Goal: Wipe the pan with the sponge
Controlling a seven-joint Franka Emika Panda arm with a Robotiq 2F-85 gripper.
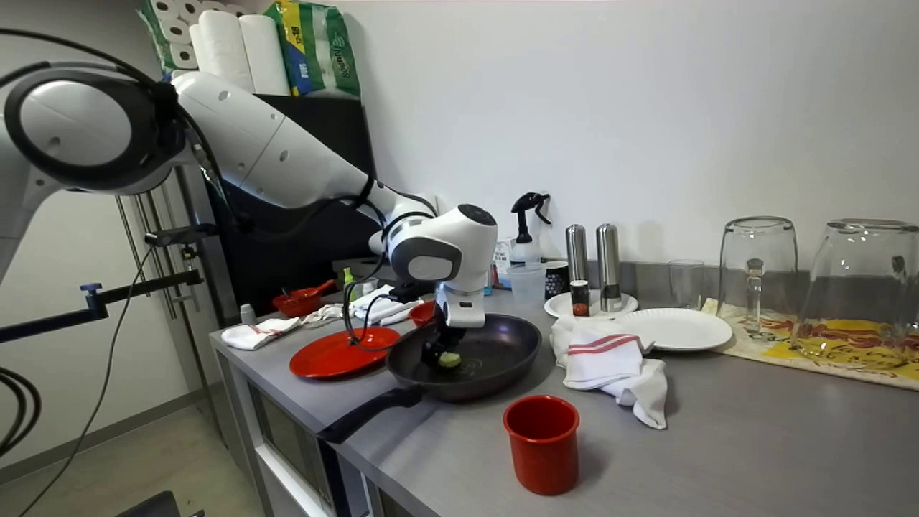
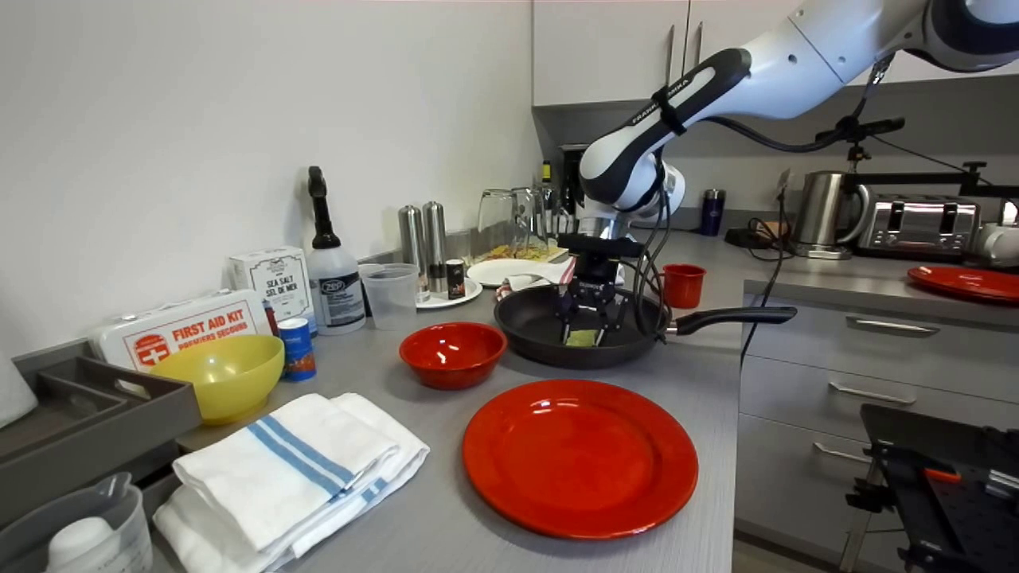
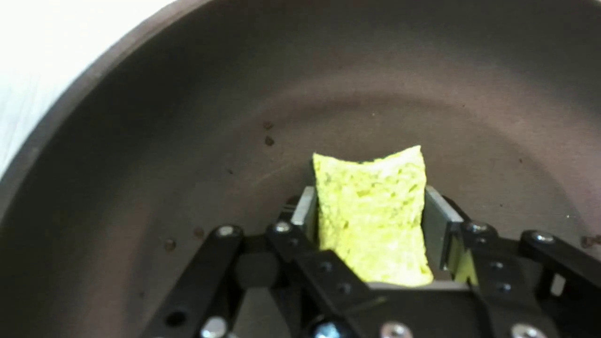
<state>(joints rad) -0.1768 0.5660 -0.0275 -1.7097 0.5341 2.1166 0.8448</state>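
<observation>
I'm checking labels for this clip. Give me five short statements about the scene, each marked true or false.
1. The pincer holds the sponge. True.
2. The sponge lies on a red plate. False: it is inside the pan.
3. Small dark specks show inside the pan. True.
4. The red mug lies on its side. False: the red mug stands upright on the counter.
5. In an exterior view, a yellow bowl stands before the first aid kit. True.
</observation>
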